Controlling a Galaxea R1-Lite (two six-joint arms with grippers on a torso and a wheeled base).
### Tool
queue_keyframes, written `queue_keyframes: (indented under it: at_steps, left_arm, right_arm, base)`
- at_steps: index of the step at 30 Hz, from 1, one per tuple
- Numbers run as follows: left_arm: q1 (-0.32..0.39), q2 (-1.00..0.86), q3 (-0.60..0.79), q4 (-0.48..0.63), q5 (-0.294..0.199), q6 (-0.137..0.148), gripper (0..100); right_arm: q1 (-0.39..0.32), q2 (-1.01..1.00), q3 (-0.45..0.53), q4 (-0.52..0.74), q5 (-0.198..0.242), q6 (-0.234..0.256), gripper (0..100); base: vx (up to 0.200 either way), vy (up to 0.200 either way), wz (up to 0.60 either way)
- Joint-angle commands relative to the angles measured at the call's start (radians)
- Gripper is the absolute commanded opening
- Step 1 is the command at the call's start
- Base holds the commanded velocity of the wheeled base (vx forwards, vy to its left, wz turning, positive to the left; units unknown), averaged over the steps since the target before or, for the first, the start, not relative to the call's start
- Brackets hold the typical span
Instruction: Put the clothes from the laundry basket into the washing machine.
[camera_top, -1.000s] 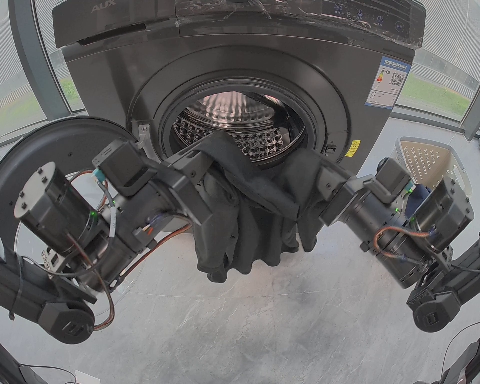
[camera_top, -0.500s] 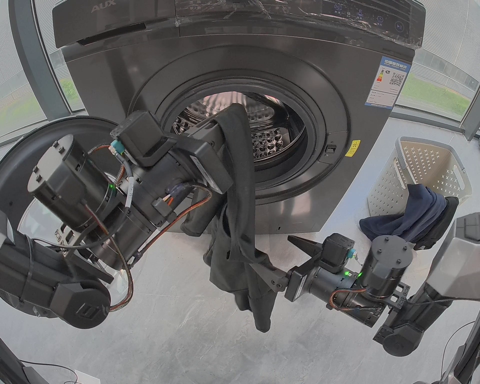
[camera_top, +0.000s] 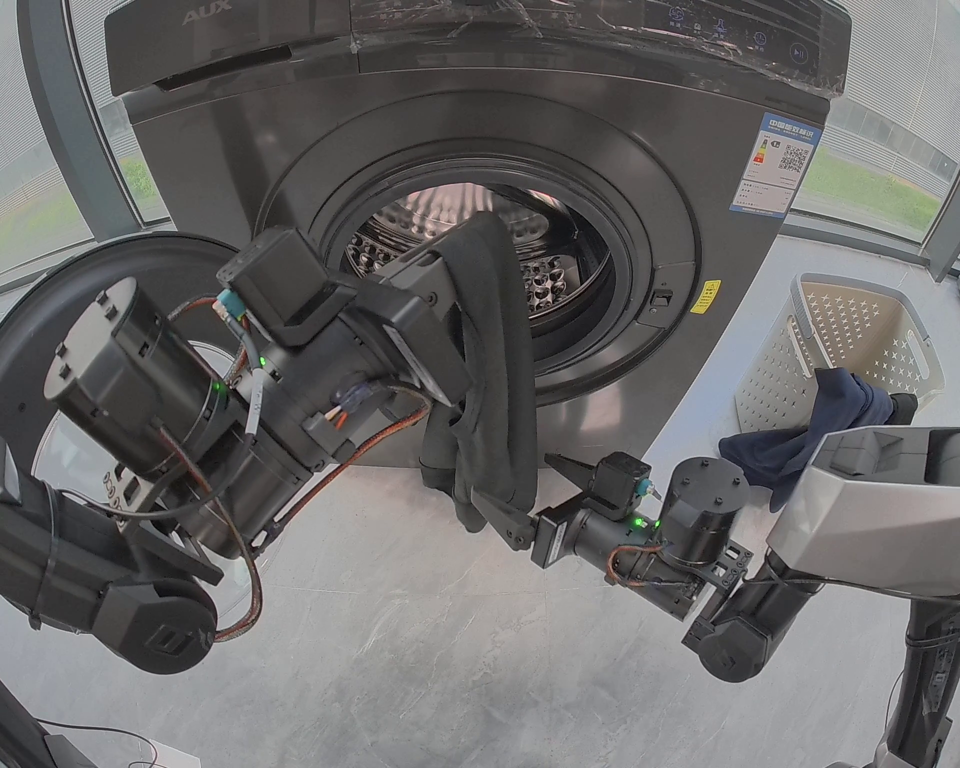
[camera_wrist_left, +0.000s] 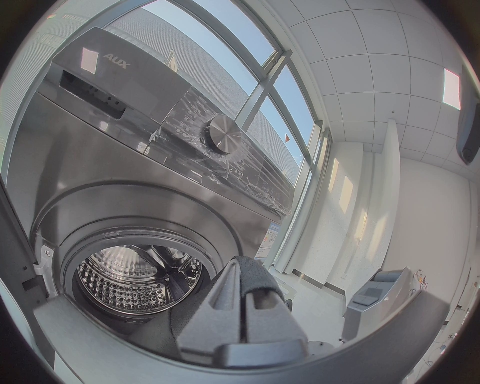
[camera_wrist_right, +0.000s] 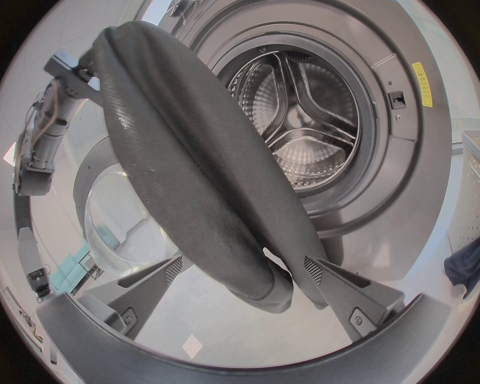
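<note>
The left gripper (camera_top: 440, 270) is clamped on the top fold of a dark garment (camera_top: 495, 400), holding it up in front of the washer (camera_top: 600, 150), level with the open drum (camera_top: 560, 270). The garment hangs straight down in a long, limp bundle. Its lower end sits between the spread fingers of the right gripper (camera_top: 512, 487), which holds nothing.

The cloth looks light, soft and floppy, so it will likely sag and swing from any single hold. Whatever hangs loose may catch on the door rim. The best hold for the right gripper looks to be the bunched lower end, pinching several layers at once, so the whole length can be lifted and fed into the drum.

Blue clothes (camera_top: 810, 430) drape over the rim of the basket (camera_top: 780, 370), to the right of the washer.
</note>
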Motion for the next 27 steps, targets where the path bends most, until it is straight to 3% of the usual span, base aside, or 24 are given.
queue_keyframes:
  at_steps: [1,8,20,21,24,27]
  left_arm:
    - [-0.023,-0.045,0.027,0.004,-0.005,0.0,0]
    - [-0.032,-0.065,0.032,0.01,-0.01,0.0,0]
    - [-0.039,-0.066,0.032,0.01,-0.01,0.0,0]
    - [-0.035,-0.065,0.032,0.01,-0.008,0.0,0]
    - [-0.027,-0.058,0.033,0.01,0.001,0.0,0]
    - [0.057,-0.051,0.059,0.015,0.004,0.0,0]
  right_arm:
    - [-0.04,0.1,-0.136,0.0,0.007,-0.007,100]
    - [-0.06,0.175,-0.267,0.002,0.005,-0.025,100]
    - [-0.062,0.247,-0.393,0.0,0.002,-0.025,100]
    - [-0.062,0.247,-0.394,0.0,0.002,-0.025,0]
    - [-0.069,0.246,-0.388,-0.001,0.002,-0.027,0]
    - [-0.091,0.208,-0.36,-0.003,-0.002,-0.025,0]
  base:
    - [0.0,0.0,0.0]
    - [0.0,0.0,0.0]
    - [0.0,0.0,0.0]
    - [0.0,0.0,0.0]
    - [0.0,0.0,0.0]
    - [0.0,0.0,0.0]
